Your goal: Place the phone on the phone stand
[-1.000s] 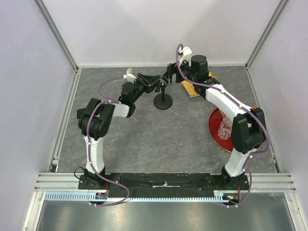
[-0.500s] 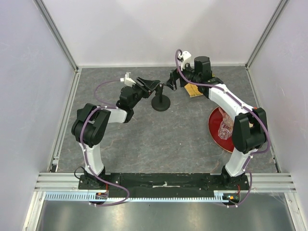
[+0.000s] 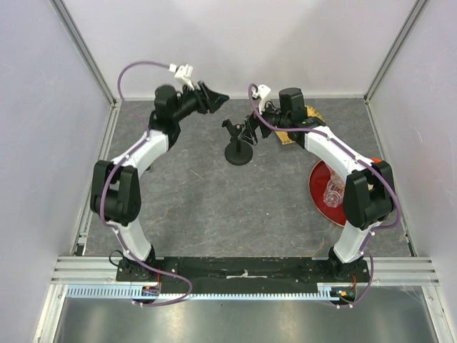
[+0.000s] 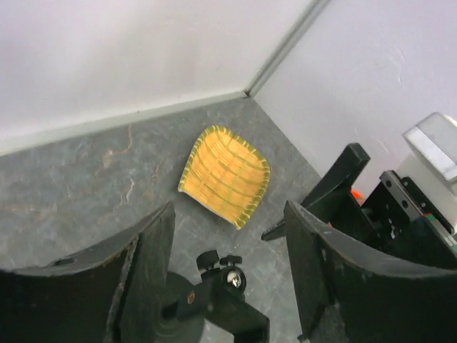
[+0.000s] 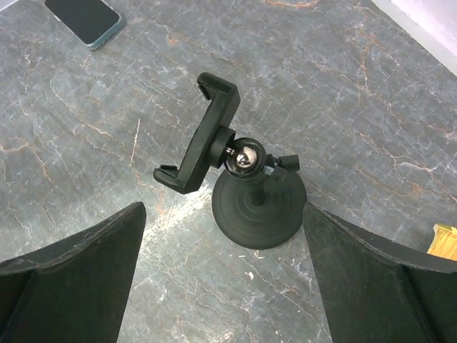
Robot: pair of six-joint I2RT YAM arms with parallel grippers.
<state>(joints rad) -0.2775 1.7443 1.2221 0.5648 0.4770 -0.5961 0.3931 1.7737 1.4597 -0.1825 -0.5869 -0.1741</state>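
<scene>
Nearest the arm bases, on the right of the grey table (image 3: 214,207) and well to the near right of the phone stand (image 3: 240,153), lies a round red plate (image 3: 318,187) carrying a clear glassy item (image 3: 334,191) whose kind cannot be told; the right arm's elbow hides part of the plate. The phone stand is upright on its round base toward the far middle of the table, its clip cradle (image 5: 203,136) tilted on a shiny ball joint. The right tool (image 5: 223,207) hangs above the stand from its right side with both fingers spread wide. They flank the stand without touching it and grip nothing. The phone (image 5: 82,18) lies flat on the table, apart from the stand, on the side away from the yellow woven mat (image 4: 225,175), so the stand sits between the two. Only a corner portion of the phone shows at the edge of the right wrist view, and it cannot be made out from above. The left tool (image 4: 228,211) is raised off the table at the stand's far left, its fingers parted and empty, the stand's top showing low between them. The yellow mat rests just beyond the stand to the right, near the far corner where the white walls (image 3: 243,43) meet.
</scene>
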